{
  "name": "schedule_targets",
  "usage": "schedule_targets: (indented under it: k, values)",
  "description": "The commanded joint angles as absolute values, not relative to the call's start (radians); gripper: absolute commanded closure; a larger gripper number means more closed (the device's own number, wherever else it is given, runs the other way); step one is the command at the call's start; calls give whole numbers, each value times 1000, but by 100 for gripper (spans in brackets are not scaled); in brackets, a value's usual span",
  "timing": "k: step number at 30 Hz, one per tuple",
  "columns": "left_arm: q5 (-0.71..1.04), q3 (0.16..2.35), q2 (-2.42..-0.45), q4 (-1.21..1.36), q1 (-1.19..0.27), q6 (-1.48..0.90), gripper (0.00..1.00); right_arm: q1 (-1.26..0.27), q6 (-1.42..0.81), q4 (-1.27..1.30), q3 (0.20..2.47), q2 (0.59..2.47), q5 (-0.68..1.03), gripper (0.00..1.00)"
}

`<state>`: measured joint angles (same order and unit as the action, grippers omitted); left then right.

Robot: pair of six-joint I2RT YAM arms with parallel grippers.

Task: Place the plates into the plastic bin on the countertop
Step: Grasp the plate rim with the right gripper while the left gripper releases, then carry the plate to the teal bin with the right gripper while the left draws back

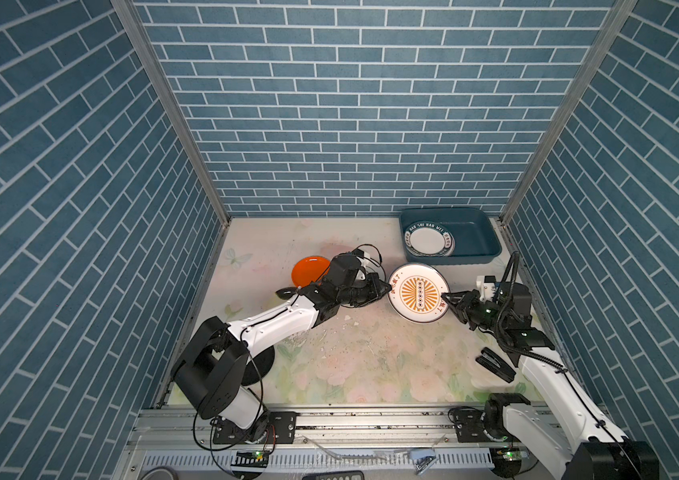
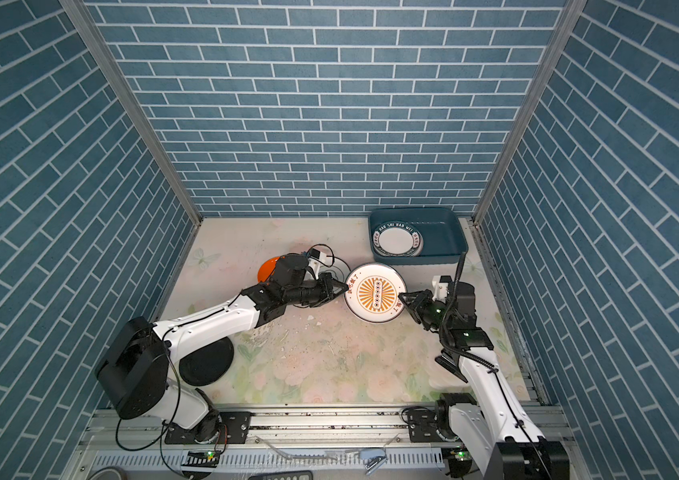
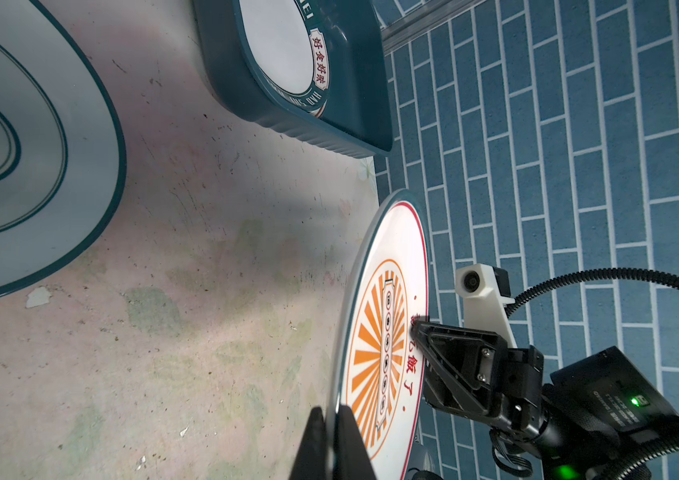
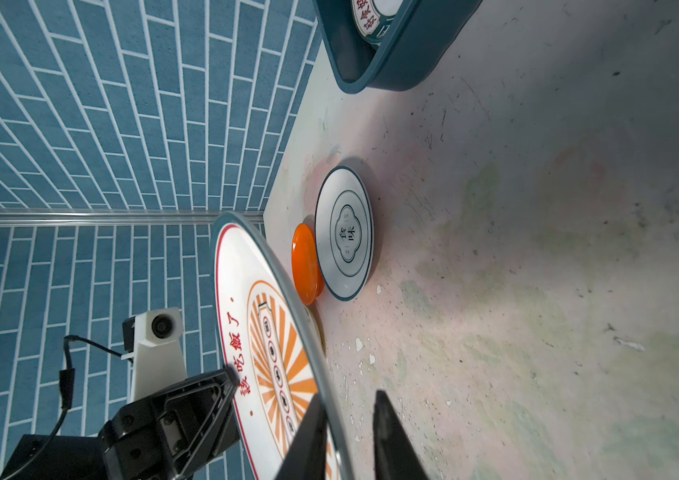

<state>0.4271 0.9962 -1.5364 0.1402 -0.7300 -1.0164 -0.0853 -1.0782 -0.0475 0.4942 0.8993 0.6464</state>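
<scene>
The left end effector [image 3: 331,446] is pinching the rim of the sunburst plate [image 1: 419,293], its jaws closed tight on the edge. The right end effector [image 4: 348,436] is straddling the opposite rim with a narrow gap; one finger [image 4: 308,432] is lying against the plate while the other is standing just clear of it, so no firm grip is showing. Between the two, the sunburst plate is hanging face up and slightly tilted, apparently raised off the table [image 1: 371,361], just in front of the near left corner of the plastic bin [image 1: 477,237]. Inside the bin, a white plate with a lettered teal rim [image 1: 427,241] is lying flat at its left end, and the right end is showing bare floor. Well to the left of the bin, an orange plate [image 1: 308,270] is resting on the table, partly covered by the left arm. A teal-rimmed plate [image 4: 344,232] is lying just beside it on the bin's side. A black plate [image 2: 205,361] is sitting far from the bin, by the left arm's base. A black stapler [image 1: 495,365] is lying well in front of the bin beside the right arm.
</scene>
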Motion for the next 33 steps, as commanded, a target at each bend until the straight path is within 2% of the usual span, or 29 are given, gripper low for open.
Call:
schedule_targets:
  k: [1, 2, 3, 5, 7, 9, 12, 26, 33]
  values:
    - [441, 1028, -1541, 187, -735, -1013, 100, -91, -1097, -42, 480, 889, 624, 91]
    - [439, 1027, -1540, 184, -735, -1010, 93, -91, -1098, -44, 480, 887, 623, 96]
    - [438, 1028, -1540, 179, -735, -1009, 81, -92, -1099, -46, 479, 885, 621, 100]
    - [438, 1028, -1539, 178, -735, -1001, 55, -92, -1102, -54, 479, 878, 615, 100]
    - [437, 1028, -1535, 172, -735, -988, 37, -92, -1108, -57, 474, 871, 609, 100]
    - [429, 1028, -1526, 162, -734, -975, 25, -91, -1116, -57, 471, 862, 605, 100]
    - [423, 1026, -1508, 147, -730, -953, 1, -91, -1119, -62, 466, 854, 597, 100]
    - [443, 980, -1413, 39, -595, -858, 0, -90, -1089, -94, 532, 885, 559, 100]
    - [419, 931, -1322, -44, -511, -793, 0, -88, -994, -193, 670, 993, 531, 100]
